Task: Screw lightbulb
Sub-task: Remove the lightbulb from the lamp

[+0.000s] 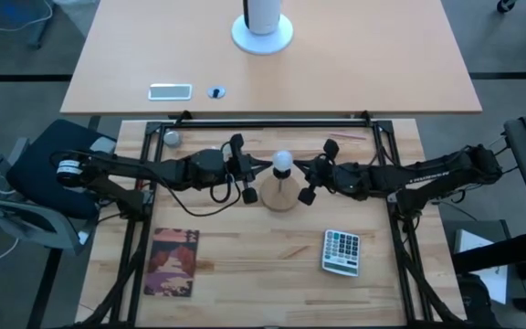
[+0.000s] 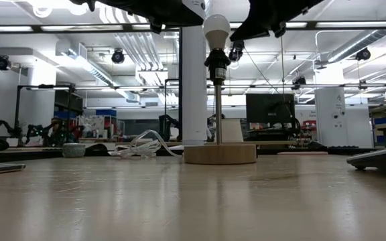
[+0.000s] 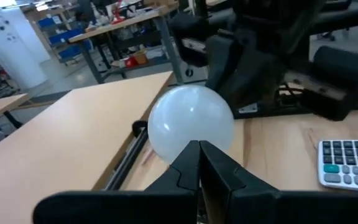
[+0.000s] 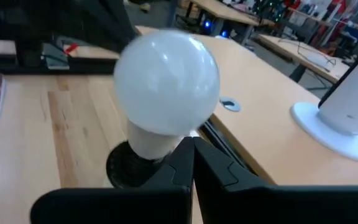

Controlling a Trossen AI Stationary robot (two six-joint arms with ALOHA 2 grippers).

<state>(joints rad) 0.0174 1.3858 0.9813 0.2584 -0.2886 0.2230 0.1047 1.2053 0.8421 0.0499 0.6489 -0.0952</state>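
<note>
While seated upright in its black socket, frosted white round lightbulb point(image 1: 282, 163) is flanked by left gripper point(image 1: 257, 168) and right gripper point(image 1: 307, 170), fingers together, holding nothing, positioned for turning.

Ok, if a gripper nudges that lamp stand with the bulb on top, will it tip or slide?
Probably tips before sliding: the lamp stand is a thin tall stem carrying the lightbulb high. Its round wooden base looks wide and flat, so light nudges may be tolerated. The bulb looks smooth, likely slippery.

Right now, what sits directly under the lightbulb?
The lightbulb sits in a black socket atop a thin metal stem on a round wooden base. Its screw base is hidden inside the socket.
</note>
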